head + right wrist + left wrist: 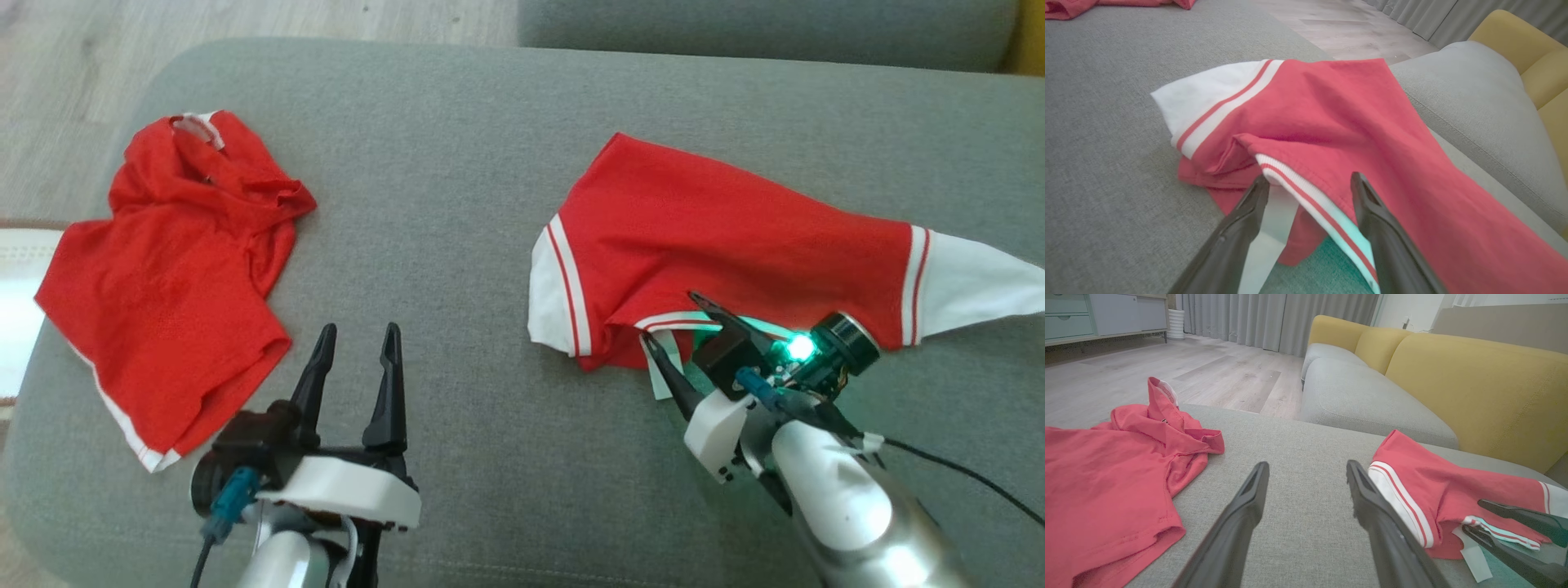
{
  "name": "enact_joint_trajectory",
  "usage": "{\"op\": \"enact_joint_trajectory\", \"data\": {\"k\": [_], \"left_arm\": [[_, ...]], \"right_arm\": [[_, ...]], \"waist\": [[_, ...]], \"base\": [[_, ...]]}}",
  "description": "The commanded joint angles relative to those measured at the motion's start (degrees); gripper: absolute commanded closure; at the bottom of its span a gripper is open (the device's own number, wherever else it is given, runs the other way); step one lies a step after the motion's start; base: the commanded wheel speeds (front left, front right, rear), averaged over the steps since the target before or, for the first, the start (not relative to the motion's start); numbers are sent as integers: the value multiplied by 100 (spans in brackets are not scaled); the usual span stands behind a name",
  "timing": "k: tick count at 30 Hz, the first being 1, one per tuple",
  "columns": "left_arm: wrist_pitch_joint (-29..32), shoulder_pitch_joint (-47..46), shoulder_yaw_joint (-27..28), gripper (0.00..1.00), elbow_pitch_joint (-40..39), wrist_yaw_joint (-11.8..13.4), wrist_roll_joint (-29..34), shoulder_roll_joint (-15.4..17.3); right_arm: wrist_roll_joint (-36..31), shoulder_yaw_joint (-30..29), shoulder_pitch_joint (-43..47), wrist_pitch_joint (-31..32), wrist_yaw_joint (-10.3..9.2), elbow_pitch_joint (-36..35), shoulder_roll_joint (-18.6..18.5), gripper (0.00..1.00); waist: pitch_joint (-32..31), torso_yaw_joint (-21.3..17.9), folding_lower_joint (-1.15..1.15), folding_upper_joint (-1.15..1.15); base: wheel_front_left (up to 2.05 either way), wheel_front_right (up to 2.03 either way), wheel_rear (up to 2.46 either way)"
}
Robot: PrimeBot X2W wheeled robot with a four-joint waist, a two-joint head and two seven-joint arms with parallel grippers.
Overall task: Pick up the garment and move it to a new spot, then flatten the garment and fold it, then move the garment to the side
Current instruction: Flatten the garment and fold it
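The right tool [669,317], spread wide, straddles the garment [718,237] edge.

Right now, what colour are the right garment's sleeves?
White sleeves, red stripes; best in head view.

Grey cushion [457,147]: red shirt [163,286], red-white garment [718,237] (2 pieces, apart).

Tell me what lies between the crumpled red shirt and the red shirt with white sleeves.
Bare grey sofa cushion, with the left gripper's open fingers at its near part, in the head view.
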Motion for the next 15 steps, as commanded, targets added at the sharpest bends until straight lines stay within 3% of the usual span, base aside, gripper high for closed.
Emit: {"op": "enact_joint_trajectory", "data": {"k": [1, 5, 7, 8, 15], "left_arm": [[-70, -262, 180, 0, -224, 37, -52, -5], [-70, -271, 178, 0, -224, 43, -59, -5], [-70, -271, 173, 0, -225, 48, -63, -5], [-70, -276, 169, 0, -221, 52, -66, -5], [-70, -203, 217, 0, -176, 66, -45, -5]], "right_arm": [[40, 112, -244, -16, 39, -98, 5, 0], [49, 246, -361, 34, 39, 109, 3, 3], [130, 351, -421, 84, 39, 229, 19, 60], [259, 426, -491, 98, 39, 297, 43, 100], [1173, 857, -692, 240, 39, -163, 185, 100]], "waist": [[26, 37, 0, 0], [43, 81, 0, 0], [49, 90, 0, 0], [41, 91, 0, 0], [-156, 15, 0, 0]], "base": [[0, 0, 0], [0, 0, 0], [0, 0, 0], [0, 0, 0], [0, 0, 0]]}}
